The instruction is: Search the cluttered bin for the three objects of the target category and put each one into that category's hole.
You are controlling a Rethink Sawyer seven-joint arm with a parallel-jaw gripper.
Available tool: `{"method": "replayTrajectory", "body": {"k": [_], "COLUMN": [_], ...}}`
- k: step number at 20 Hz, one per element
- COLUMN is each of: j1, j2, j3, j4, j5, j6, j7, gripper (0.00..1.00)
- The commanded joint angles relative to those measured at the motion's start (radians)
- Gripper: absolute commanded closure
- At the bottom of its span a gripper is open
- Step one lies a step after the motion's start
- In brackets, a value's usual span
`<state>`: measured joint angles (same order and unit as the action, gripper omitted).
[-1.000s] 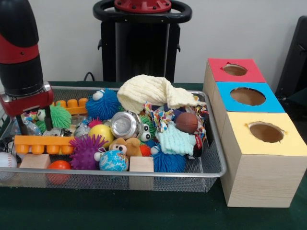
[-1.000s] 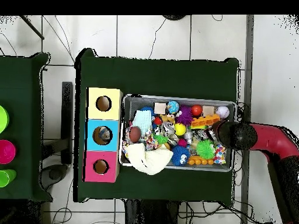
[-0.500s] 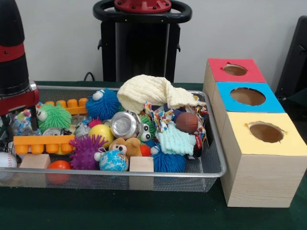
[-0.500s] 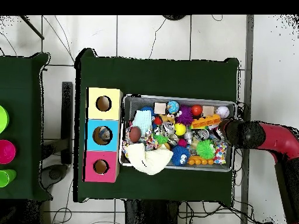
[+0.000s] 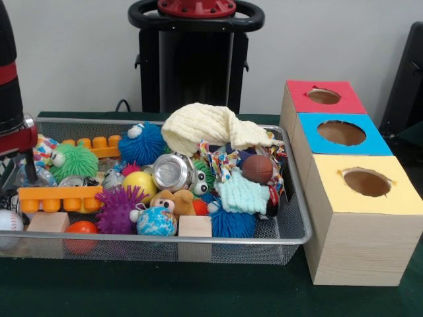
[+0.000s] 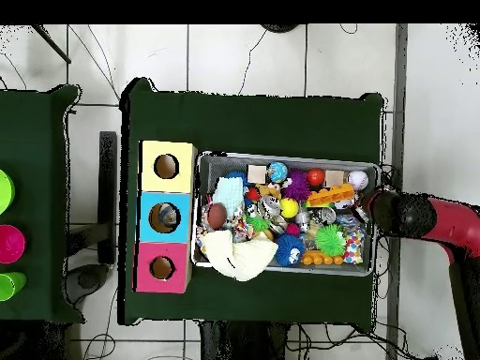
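Green cloth covers the table (image 5: 198, 297), which carries a wire mesh bin (image 5: 291, 224) and, just beside the bin's end, a row of three wooden boxes. Each box has a coloured top with a round hole: red (image 5: 324, 96), blue (image 5: 342, 133) and yellow (image 5: 367, 181); in the overhead view something shows inside the blue one's hole, too small to identify.

Filling the bin is a heap of toys. A pale yellow cloth (image 5: 205, 127) is draped over the heap at the bin's far rim, with a blue fuzzy ball with eyes (image 5: 141, 142) beside it and a green fuzzy ball (image 5: 75, 160) further along. Near the middle lie a shiny metal can (image 5: 170, 172), a yellow ball (image 5: 139, 183), a brown football (image 5: 258, 168) and a light blue knitted piece (image 5: 242, 193). Along the near rim sit a purple spiky ball (image 5: 117, 209), a globe ball (image 5: 156, 222), two wooden blocks (image 5: 194, 226), an orange brick (image 5: 58, 197), an orange-red ball (image 5: 81, 228) and a baseball (image 5: 9, 220) (in the corner).

At the bin's end far from the boxes the gripper (image 5: 20, 170) hangs over the rim, one dark finger reaching down; whether it is apart or together, I cannot tell.
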<state>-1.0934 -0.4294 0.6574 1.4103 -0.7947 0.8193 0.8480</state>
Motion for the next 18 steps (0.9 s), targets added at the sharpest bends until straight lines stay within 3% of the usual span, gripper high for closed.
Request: {"method": "replayTrajectory", "body": {"k": [1,18], "j1": [-0.014,-0.077], "j2": [0.055,0.034], "j3": [0.004,-0.012], "j4": [-0.031,0.031], "j5": [-0.028,-0.025], "j6": [0.074,0.069], "j7": [-0.278,-0.273], "gripper": [0.0,0.0]}}
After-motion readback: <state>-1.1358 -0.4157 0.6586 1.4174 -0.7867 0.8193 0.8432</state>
